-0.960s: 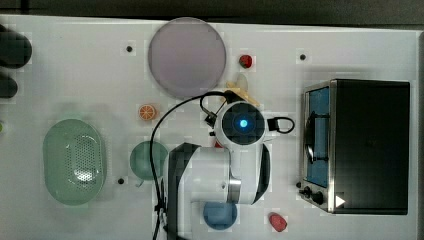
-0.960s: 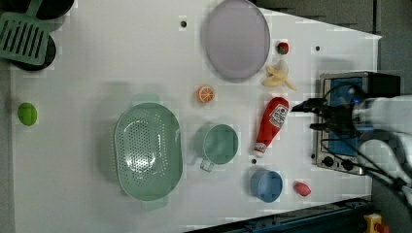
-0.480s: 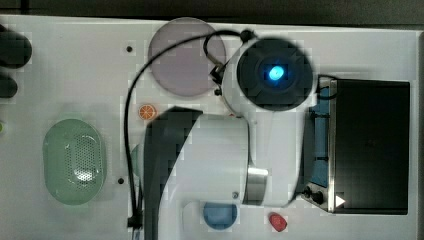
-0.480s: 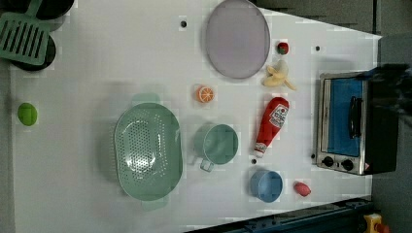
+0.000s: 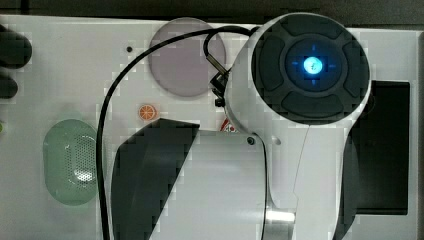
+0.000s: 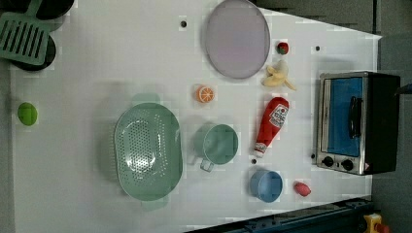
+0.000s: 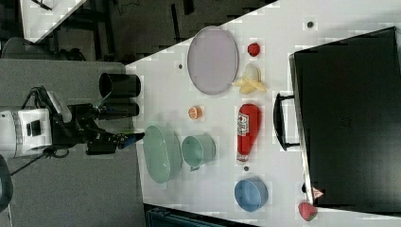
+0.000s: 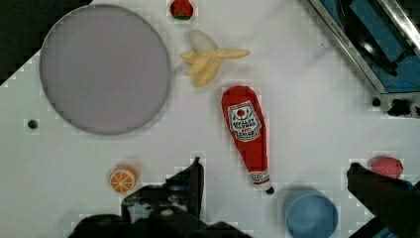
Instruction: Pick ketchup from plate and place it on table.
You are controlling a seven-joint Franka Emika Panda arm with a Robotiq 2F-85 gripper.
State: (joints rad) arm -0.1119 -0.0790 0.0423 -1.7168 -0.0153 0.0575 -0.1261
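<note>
My gripper (image 8: 272, 171) hangs spread wide, holding nothing; the ketchup (image 8: 246, 132) lies flat on the table (image 8: 307, 109). The plate (image 8: 105, 69) sits bare, apart from it.

Ketchup (image 6: 271, 126) — small slim red bottle, white label, lying flat on its side on the table (image 6: 121, 63), cap end pointing away from the plate (image 6: 236, 39). Bottle well apart from plate. Plate — large flat round disc, pale greyish-lilac, matte, bare, near the table's edge.
</note>
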